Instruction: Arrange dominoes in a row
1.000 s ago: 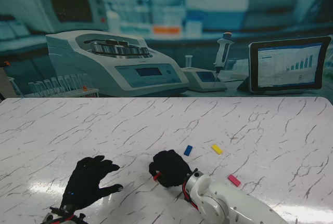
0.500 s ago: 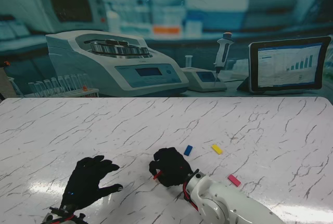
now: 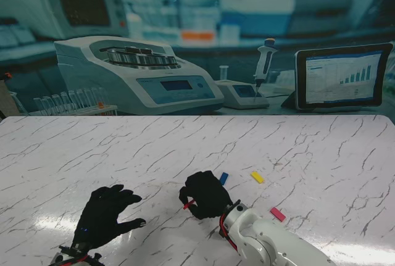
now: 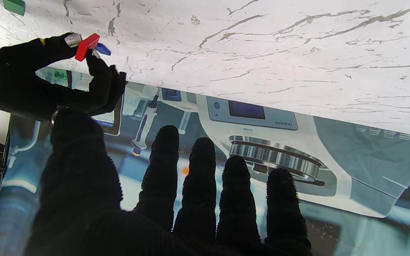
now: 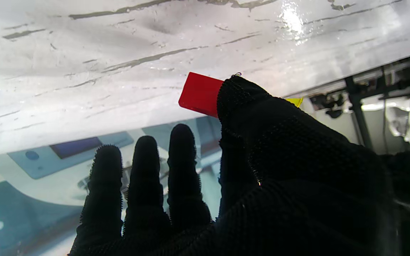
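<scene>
Stand view: on the marble surface [image 3: 308, 149], the right hand [image 3: 205, 194] pinches a red domino [image 3: 188, 204] between thumb and forefinger, near the front edge at mid-width. The left wrist view shows the red piece [image 4: 87, 46] lifted clear of the surface. The left hand [image 3: 103, 215] is held up near the front left corner, fingers spread, holding nothing. A blue domino [image 3: 223, 178] rests just beyond the right hand, a yellow one [image 3: 257, 177] beside it to the right, and a pink one [image 3: 278, 214] nearer the front edge, well apart from both. A green domino [image 4: 14, 6] shows only in the left wrist view.
</scene>
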`<state>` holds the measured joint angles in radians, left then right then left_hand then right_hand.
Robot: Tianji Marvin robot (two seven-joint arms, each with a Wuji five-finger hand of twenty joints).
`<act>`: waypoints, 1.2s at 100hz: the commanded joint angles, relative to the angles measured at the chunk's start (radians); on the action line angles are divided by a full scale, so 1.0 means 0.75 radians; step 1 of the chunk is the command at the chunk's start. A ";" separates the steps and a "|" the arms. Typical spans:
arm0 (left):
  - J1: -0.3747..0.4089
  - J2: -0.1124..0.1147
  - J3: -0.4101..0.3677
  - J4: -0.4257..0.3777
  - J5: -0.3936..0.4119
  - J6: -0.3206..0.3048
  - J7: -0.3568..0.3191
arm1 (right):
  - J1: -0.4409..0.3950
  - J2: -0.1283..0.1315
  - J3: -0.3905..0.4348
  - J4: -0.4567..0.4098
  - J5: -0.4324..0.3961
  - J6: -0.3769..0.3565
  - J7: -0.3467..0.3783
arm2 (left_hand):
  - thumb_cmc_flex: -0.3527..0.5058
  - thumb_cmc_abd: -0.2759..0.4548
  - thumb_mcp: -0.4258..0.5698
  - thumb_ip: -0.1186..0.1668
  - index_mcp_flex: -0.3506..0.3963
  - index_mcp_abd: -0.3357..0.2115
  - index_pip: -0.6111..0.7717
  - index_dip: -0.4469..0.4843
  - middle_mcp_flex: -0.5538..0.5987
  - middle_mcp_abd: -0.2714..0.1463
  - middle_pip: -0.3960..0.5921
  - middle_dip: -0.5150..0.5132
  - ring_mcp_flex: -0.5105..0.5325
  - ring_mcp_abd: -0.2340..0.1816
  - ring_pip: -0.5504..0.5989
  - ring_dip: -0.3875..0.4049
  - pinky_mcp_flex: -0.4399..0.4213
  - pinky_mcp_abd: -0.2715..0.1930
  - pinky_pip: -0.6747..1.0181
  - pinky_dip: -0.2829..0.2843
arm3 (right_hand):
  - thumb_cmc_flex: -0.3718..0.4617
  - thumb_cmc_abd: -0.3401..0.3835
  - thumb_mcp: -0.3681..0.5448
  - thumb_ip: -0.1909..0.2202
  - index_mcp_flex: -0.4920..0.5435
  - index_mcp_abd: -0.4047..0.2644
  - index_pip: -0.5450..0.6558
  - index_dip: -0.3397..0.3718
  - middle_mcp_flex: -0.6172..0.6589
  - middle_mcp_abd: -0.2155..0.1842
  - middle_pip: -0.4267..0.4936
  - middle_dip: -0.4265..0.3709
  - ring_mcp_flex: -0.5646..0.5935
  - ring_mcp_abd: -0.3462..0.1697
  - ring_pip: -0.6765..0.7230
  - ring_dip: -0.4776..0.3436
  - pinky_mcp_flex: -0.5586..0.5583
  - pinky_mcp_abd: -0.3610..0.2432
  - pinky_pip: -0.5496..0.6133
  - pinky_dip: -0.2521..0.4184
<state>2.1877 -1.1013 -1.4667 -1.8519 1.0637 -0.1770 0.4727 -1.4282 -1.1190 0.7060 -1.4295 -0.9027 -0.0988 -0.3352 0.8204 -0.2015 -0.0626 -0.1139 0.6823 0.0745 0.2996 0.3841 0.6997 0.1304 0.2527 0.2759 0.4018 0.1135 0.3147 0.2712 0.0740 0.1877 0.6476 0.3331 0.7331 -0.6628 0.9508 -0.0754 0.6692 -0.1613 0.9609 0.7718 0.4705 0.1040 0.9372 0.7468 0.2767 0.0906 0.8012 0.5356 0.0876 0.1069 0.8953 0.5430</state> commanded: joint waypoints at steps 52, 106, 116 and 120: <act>0.001 -0.004 0.010 0.007 0.006 -0.037 -0.007 | -0.207 0.030 0.209 -0.192 -0.058 -0.019 0.034 | -0.035 0.038 -0.010 -0.001 0.014 -0.016 0.002 0.012 0.019 -0.024 0.012 0.017 0.026 -0.026 -0.004 0.018 -0.001 0.027 0.042 0.025 | -0.051 -0.071 0.094 -0.063 0.032 0.192 0.102 -0.003 0.640 -0.111 0.218 0.004 0.506 -0.116 0.055 0.025 0.016 0.061 0.225 -0.100; 0.000 -0.002 0.014 0.005 0.019 -0.036 -0.005 | -0.292 0.027 0.262 -0.208 -0.052 -0.039 -0.015 | -0.039 0.042 -0.010 -0.001 0.016 -0.018 0.004 0.014 0.017 -0.025 0.010 0.016 0.021 -0.030 -0.010 0.016 -0.003 0.027 0.042 0.025 | -0.126 -0.088 0.236 0.065 -0.044 0.354 0.261 0.042 0.806 -0.191 0.107 -0.447 0.695 -0.093 -0.125 -0.114 0.051 0.049 0.329 -0.157; 0.001 -0.002 0.013 0.005 0.020 -0.036 -0.005 | -0.296 0.023 0.253 -0.198 -0.055 -0.044 -0.053 | -0.040 0.041 -0.010 -0.001 0.020 -0.019 0.007 0.016 0.017 -0.025 0.010 0.016 0.019 -0.032 -0.011 0.015 -0.002 0.025 0.042 0.025 | -0.120 -0.108 0.259 0.067 -0.058 0.342 0.292 -0.002 0.800 -0.184 0.069 -0.509 0.693 -0.057 -0.189 -0.147 0.057 0.068 0.340 -0.169; 0.002 -0.002 0.013 0.005 0.020 -0.037 -0.005 | -0.298 0.022 0.251 -0.198 -0.059 -0.044 -0.062 | -0.040 0.042 -0.010 -0.001 0.020 -0.021 0.008 0.016 0.017 -0.026 0.010 0.016 0.018 -0.032 -0.011 0.015 -0.002 0.024 0.041 0.025 | -0.117 -0.115 0.266 0.064 -0.062 0.334 0.304 -0.024 0.801 -0.184 0.053 -0.522 0.690 -0.051 -0.210 -0.157 0.058 0.069 0.342 -0.173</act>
<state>2.1807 -1.0996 -1.4592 -1.8482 1.0799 -0.1792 0.4761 -1.6392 -1.0938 0.9025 -1.5797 -0.9433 -0.1264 -0.3704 0.8203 -0.2015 -0.0626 -0.1139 0.6823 0.0745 0.3011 0.3841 0.6999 0.1303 0.2529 0.2778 0.4021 0.1135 0.3147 0.2720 0.0740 0.1961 0.6539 0.3347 0.6596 -0.7152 1.1104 -0.0573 0.6535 0.0590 1.1184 0.7693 1.0446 0.0032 1.0040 0.3782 0.7726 0.0382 0.6743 0.4390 0.1360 0.1071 1.1245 0.4318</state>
